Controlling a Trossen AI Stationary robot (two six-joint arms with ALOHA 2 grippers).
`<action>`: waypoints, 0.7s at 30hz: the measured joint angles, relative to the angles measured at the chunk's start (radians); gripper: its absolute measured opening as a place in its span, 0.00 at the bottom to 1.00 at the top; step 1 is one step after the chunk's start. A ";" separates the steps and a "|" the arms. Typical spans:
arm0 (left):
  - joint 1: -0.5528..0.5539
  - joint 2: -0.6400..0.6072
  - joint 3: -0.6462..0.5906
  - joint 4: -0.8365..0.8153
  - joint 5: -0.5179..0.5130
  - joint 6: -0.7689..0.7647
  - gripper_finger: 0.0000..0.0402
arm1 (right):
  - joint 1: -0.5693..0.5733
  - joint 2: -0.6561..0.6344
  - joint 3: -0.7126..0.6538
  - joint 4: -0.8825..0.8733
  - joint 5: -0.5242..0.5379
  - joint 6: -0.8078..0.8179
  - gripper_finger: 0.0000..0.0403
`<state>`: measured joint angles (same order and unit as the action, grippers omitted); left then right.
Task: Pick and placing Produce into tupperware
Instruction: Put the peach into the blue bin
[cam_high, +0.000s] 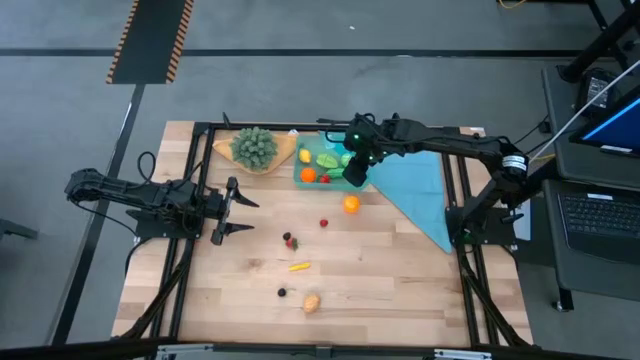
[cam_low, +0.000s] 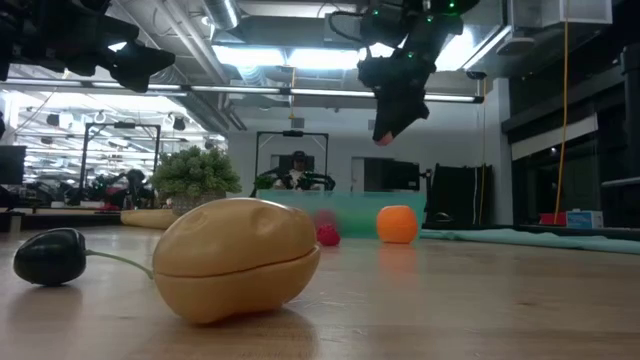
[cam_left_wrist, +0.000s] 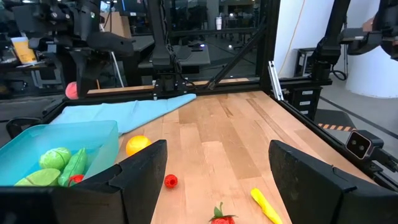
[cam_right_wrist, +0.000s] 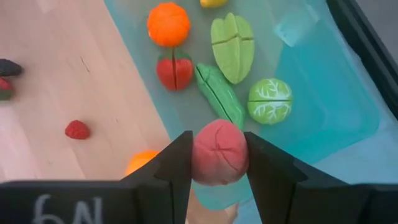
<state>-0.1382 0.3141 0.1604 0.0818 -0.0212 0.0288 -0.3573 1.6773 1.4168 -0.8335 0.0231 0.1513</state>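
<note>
- Overhead, the right gripper (cam_right_wrist: 219, 163) clamps a round pink-red toy fruit (cam_right_wrist: 219, 152) between its fingers, above the near rim of the shallow clear teal plastic container (cam_high: 322, 163) at the tabletop's far edge.
- The left gripper (cam_high: 226, 211) waits with jaws apart near the tabletop's left edge.
- Loose toy produce lies mid-table, including an orange ball (cam_high: 351, 204) just beside the container.

The right tool (cam_right_wrist: 218, 163) pinches a pink-red round fruit (cam_right_wrist: 219, 152) between its dark fingers (cam_right_wrist: 176, 163), above the near edge of the teal tupperware (cam_right_wrist: 329, 106). Inside lie an orange (cam_right_wrist: 168, 23), a split tomato (cam_right_wrist: 175, 71), a green pod (cam_right_wrist: 218, 93), a leafy slice (cam_right_wrist: 233, 46) and a cabbage (cam_right_wrist: 269, 101). On the bench (cam_right_wrist: 74, 74), a raspberry (cam_right_wrist: 77, 129) sits apart.
</note>
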 joint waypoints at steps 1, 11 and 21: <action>0.000 0.000 0.000 0.000 0.000 0.000 0.68 | 0.000 0.006 0.000 -0.001 0.000 -0.001 0.34; 0.000 0.000 0.000 -0.021 0.000 0.000 0.68 | 0.000 0.115 0.000 0.024 0.001 -0.053 0.34; 0.000 0.000 0.000 -0.037 0.000 0.000 0.68 | 0.000 0.225 0.000 0.024 0.001 -0.079 0.34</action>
<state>-0.1381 0.3139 0.1604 0.0448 -0.0216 0.0285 -0.3573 1.9022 1.4166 -0.8094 0.0242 0.0727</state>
